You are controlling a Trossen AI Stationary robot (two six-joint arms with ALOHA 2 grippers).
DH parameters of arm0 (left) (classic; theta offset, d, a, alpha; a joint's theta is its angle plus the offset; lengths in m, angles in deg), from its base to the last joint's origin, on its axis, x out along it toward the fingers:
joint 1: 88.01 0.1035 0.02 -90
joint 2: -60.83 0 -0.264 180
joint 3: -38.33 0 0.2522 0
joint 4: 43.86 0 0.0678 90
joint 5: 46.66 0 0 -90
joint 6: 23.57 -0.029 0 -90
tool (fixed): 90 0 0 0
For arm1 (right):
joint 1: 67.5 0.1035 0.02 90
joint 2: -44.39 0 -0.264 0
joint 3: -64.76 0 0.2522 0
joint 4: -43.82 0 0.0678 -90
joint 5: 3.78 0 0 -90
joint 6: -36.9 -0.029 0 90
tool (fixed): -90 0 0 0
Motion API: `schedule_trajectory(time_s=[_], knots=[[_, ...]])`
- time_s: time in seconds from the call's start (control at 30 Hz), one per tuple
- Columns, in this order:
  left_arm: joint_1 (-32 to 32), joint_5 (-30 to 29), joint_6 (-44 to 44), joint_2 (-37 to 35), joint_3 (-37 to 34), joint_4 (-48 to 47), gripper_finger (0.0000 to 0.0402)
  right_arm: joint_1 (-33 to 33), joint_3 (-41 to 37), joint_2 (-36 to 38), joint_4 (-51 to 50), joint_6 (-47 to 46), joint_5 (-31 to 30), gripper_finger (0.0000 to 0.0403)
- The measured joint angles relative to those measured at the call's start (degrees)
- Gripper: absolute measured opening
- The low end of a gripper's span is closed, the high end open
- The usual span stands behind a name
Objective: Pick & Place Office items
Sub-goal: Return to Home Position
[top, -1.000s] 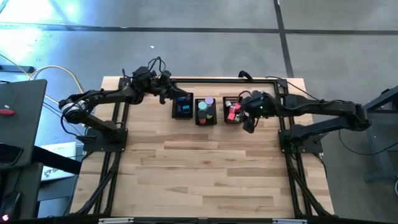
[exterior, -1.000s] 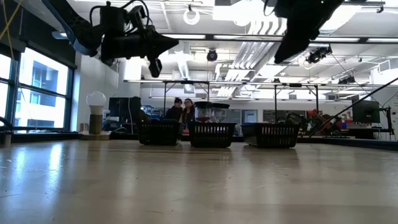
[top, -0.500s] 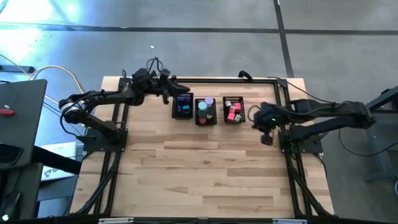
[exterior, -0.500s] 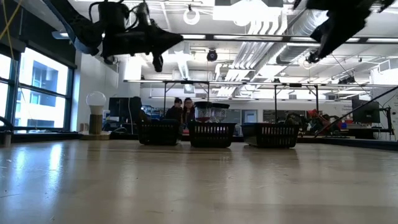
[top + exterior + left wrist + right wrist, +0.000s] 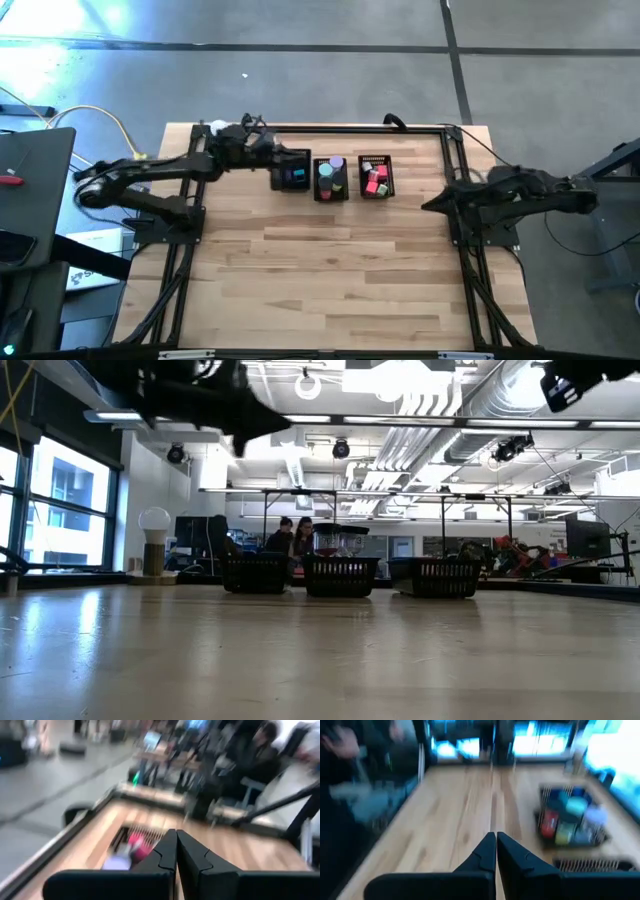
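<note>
The office items, small pink, blue, teal, purple and green pieces, lie in three black mesh bins at the table's far middle: left bin (image 5: 293, 177), middle bin (image 5: 331, 179), right bin (image 5: 376, 176). My left gripper (image 5: 284, 153) hangs shut in the air above the left bin's far part, pointing level (image 5: 176, 838). My right gripper (image 5: 428, 205) is shut and empty (image 5: 496, 839). It is drawn back at the table's right edge, well to the right of the bins. In the low view both grippers ride high above the table, the left gripper (image 5: 250, 428) and the right gripper (image 5: 560, 388).
A white ball lamp (image 5: 154, 522) stands at the far left corner. Black frame rails (image 5: 360, 128) run along the table's far edge and sides. The wide wooden area (image 5: 320, 270) lies nearer than the bins. People (image 5: 293, 536) sit in the room beyond the table.
My right gripper has drawn back from beside the right bin toward the table's right edge, staying high. My left gripper has risen a little by the left bin and rolled about its own axis. The bins and the items in them have not moved.
</note>
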Motion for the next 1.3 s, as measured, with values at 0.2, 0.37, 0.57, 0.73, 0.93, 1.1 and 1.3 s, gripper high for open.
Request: schedule_trajectory(time_s=[0.2,0.37,0.57,0.73,0.93,1.1,1.3], knots=[[3.5,-0.1,0.0,-15.0,-0.2,-24.5,0.0001,0.0,-9.4,5.1,19.8,0.6,0.2,0.0002],[3.8,-0.5,0.5,-28.9,-5.1,-26.3,0.0001,0.0,-20.1,4.7,33.5,5.4,0.3,0.0002],[3.1,-2.3,3.7,-41.8,-16.2,-25.8,0.0001,-1.4,-28.2,4.7,48.2,7.2,1.4,0.0002],[0.3,1.7,8.0,-47.2,-27.4,-15.7,0.0001,-4.4,-34.1,4.7,54.1,8.6,6.6,0.0002],[-3.6,-3.9,9.0,-50.3,-34.5,-11.8,0.0001,-7.7,-36.9,4.7,55.1,5.3,6.2,0.0002],[-4.7,-4.9,7.7,-51.2,-36.6,-13.4,0.0001,-7.8,-36.9,4.7,52.9,5.1,6.1,0.0002],[-4.7,-4.9,6.4,-51.5,-37.8,-17.1,0.0001,-7.8,-37.0,4.7,45.6,3.6,6.0,0.0002]])
